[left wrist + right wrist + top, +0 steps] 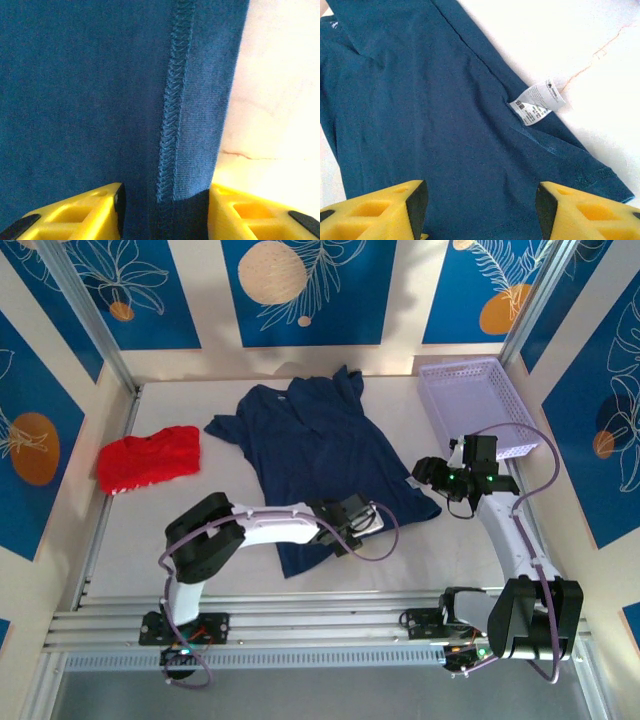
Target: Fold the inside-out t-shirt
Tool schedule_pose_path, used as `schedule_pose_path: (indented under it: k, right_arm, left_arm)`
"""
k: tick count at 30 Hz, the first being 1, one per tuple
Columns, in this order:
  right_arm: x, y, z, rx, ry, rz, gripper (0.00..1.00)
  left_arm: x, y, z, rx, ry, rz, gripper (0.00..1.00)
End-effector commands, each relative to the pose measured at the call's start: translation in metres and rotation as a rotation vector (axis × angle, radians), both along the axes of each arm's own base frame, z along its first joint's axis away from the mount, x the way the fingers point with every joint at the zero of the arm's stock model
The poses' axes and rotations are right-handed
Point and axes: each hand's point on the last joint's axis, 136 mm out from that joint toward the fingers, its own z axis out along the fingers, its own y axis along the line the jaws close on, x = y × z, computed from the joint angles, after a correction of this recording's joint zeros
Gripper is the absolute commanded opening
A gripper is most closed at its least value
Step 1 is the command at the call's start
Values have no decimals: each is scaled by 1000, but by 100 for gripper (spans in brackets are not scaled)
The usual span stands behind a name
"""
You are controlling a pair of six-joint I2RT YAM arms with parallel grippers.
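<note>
The left gripper (347,525) is down on the near hem of the dark navy blue short-sleeved cloth t-shirt (320,440). In the left wrist view its yellow fingers (75,215) stand partly apart on either side of the hem strip, and the cloth (75,100) between them lies flat and unpinched. The raised overlock seam (172,100) runs straight up from the gap, and the shirt's edge meets the pale tabletop (280,100) just right of it. The left gripper (165,200) therefore reads as partly open and holding nothing. The right gripper (430,472) sits at the shirt's right side near its lower corner. From the right wrist camera its jaws are spread wide over the fabric (420,125) and grasp nothing, so the right gripper (480,200) is empty. A small white printed care label (537,101) sticks out from the side seam onto the table. The t-shirt is spread mostly flat across the middle of the white table (150,530), collar toward the far edge and hem toward the arm bases. A folded bright red garment (148,458) lies well apart on the left. A lavender perforated plastic basket (475,400) stands at the far right corner, near the shirt.
</note>
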Motion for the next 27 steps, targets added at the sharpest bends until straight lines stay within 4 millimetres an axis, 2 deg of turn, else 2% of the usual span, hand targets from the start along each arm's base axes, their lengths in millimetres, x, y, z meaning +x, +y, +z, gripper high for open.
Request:
schedule_pose_path:
  k: [1,6,15,21,27]
  right_arm:
    - [2,3,6,17,-19,23,61]
    - [2,4,3,23,-13,25,60]
    - [2,5,2,25,-11,27,60]
    - [1,8,0,30,-5,41,60]
    - [-7,20,1,-5,-12,93,61]
  left_arm:
    - [2,-4,15,-72,51,21,45]
    - [6,-4,23,-142,116,44,45]
    - [10,-5,18,-152,151,58,46]
    - [16,-7,23,-190,163,79,37]
    - [24,-5,26,-213,170,100,30]
